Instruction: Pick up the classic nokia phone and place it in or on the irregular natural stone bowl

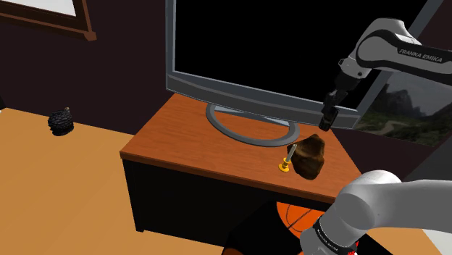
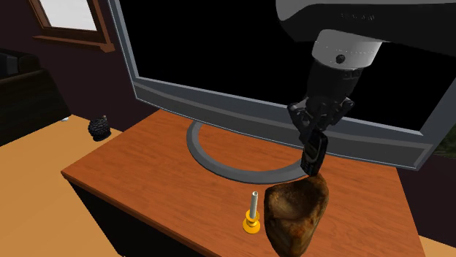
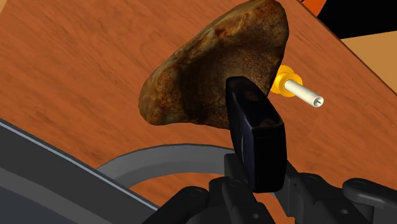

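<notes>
Gripper (image 2: 314,136): closed on the phone, clasping it by one end.
Phone (image 3: 254,130): dark and slim. It hangs from the fingers with its free end pointing down at the bowl.
Gap to bowl: small. In the second exterior view the phone's tip sits close over the bowl's far rim, and I cannot tell whether they touch.
Bowl (image 3: 203,76): directly below the gripper. It is a rough brown stone lump standing on the desk.
Bowl contents: nothing. The wrist view looks into the hollow and it is bare.
Candle (image 2: 252,213): just beside the bowl, on its left in the second exterior view. It is a pale stick standing upright in a yellow base.
TV (image 1: 253,65): behind the gripper. Its grey ring foot lies on the desk near the bowl.
Desk (image 2: 139,171): a reddish wood top carrying the bowl, candle and TV.
Stage, as I judge it: the phone is lifted and carried over, and only lowering and letting go remain.
Risk, rim: the tip looks nearer the rim than the middle of the hollow. Released here, the phone could strike the edge and slide off onto the desk.
Risk, bowl: its shape is uneven, so a push from the phone may rock or shift it.
Risk, candle: a shifting bowl or a falling phone could topple it.
Risk, TV: it leaves little room behind the hand.
</notes>
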### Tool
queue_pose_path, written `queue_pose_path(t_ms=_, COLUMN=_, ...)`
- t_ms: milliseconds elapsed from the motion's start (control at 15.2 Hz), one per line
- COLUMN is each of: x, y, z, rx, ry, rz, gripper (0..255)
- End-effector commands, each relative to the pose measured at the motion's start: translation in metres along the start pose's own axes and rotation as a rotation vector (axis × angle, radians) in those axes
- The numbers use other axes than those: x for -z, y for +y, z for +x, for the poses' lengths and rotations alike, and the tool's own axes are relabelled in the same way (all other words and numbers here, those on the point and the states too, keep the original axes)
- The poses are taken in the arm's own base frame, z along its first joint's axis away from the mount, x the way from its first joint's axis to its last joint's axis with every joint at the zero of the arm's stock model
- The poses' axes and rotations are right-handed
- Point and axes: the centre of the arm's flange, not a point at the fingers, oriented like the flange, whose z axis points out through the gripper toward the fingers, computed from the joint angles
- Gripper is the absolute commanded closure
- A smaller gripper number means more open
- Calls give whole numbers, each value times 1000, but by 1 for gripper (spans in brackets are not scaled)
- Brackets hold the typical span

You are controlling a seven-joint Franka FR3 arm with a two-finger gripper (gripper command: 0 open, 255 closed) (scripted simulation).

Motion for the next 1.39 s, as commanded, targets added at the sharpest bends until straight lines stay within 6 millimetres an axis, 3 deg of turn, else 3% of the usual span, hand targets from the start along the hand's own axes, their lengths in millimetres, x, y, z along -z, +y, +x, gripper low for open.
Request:
queue_pose_path(t_ms=0, x=-9, y=0, z=-3, rx=1, ry=0, rz=0, gripper=255)
queue_pose_path(t_ms=924, x=-84, y=0, z=-11, rx=1, ry=0, rz=0, gripper=255)
queue_pose_path(t_ms=1320, x=-84, y=0, z=-11, rx=1, ry=0, rz=0, gripper=255)
